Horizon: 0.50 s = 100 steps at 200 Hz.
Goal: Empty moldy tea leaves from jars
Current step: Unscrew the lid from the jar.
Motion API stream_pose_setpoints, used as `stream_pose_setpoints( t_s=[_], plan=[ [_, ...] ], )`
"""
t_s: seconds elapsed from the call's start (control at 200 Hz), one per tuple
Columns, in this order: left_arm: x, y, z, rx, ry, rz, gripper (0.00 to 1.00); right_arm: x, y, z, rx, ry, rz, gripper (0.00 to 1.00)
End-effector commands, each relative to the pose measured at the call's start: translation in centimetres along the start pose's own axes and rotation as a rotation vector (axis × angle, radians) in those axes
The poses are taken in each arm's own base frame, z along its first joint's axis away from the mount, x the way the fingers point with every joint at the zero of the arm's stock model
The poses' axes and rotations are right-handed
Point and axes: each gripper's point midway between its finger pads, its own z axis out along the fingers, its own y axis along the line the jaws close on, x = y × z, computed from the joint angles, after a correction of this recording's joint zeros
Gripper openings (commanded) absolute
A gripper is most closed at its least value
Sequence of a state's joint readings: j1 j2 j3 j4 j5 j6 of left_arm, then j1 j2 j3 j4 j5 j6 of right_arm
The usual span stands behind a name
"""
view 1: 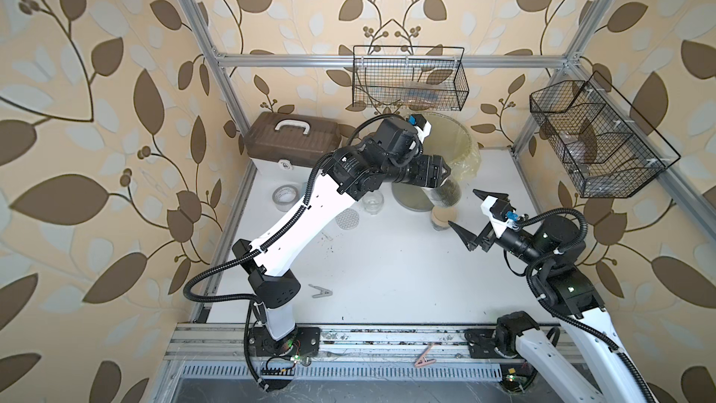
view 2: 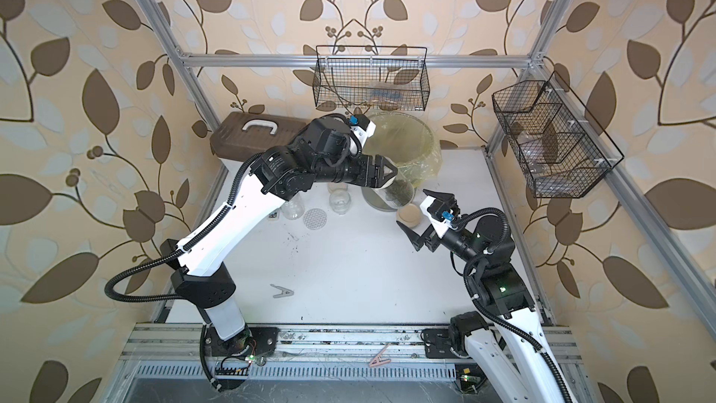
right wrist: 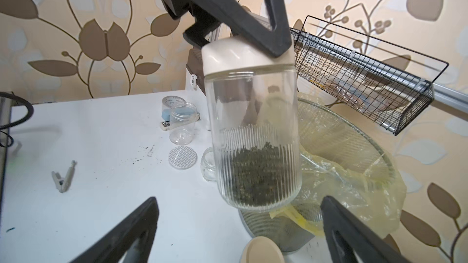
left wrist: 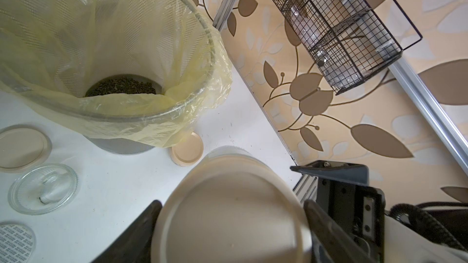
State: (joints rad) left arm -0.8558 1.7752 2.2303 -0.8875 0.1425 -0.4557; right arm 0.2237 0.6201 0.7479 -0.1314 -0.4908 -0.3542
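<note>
My left gripper point(view 1: 438, 172) point(left wrist: 233, 223) is shut on the beige lid point(left wrist: 233, 213) point(right wrist: 243, 56) of a tall ribbed glass jar point(right wrist: 253, 135) point(view 2: 397, 195). The jar hangs off the table, just in front of the bin. Moldy tea leaves point(right wrist: 255, 173) fill its lower part. My right gripper point(view 1: 465, 208) point(right wrist: 239, 203) stands open close beside the jar, touching nothing. A short jar with a beige lid point(view 1: 439, 219) point(left wrist: 187, 149) stands below. Two empty lidless jars point(view 2: 340, 199) point(view 2: 291, 207) stand to the left.
The grey mesh bin with its yellow liner point(view 1: 470, 145) point(left wrist: 210, 46) holds dumped leaves point(left wrist: 121, 88). Loose lids lie nearby: a dotted one point(view 1: 346, 219) and a beige one point(left wrist: 21, 146). Also present are a brown case point(view 1: 290, 139), tape roll point(view 1: 284, 193), clip point(view 1: 320, 291) and wire baskets point(view 1: 407, 79).
</note>
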Motion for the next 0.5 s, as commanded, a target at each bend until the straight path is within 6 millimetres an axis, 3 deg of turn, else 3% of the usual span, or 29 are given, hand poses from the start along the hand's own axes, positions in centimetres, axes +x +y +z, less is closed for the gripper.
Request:
stream_pose_setpoints(
  t_s=[0.0, 0.495],
  plan=[
    [-3.4, -4.0, -4.7, 0.154, -0.128, -0.001, 0.07, -1.0, -0.8, 0.7, 0.012, -0.051, -0.147, 1.00],
    [-4.4, -5.5, -5.0, 0.233, -0.159, -0.031, 0.06, 0.0, -1.2, 4.6, -0.064, -0.111, -0.115, 0.96]
  ],
)
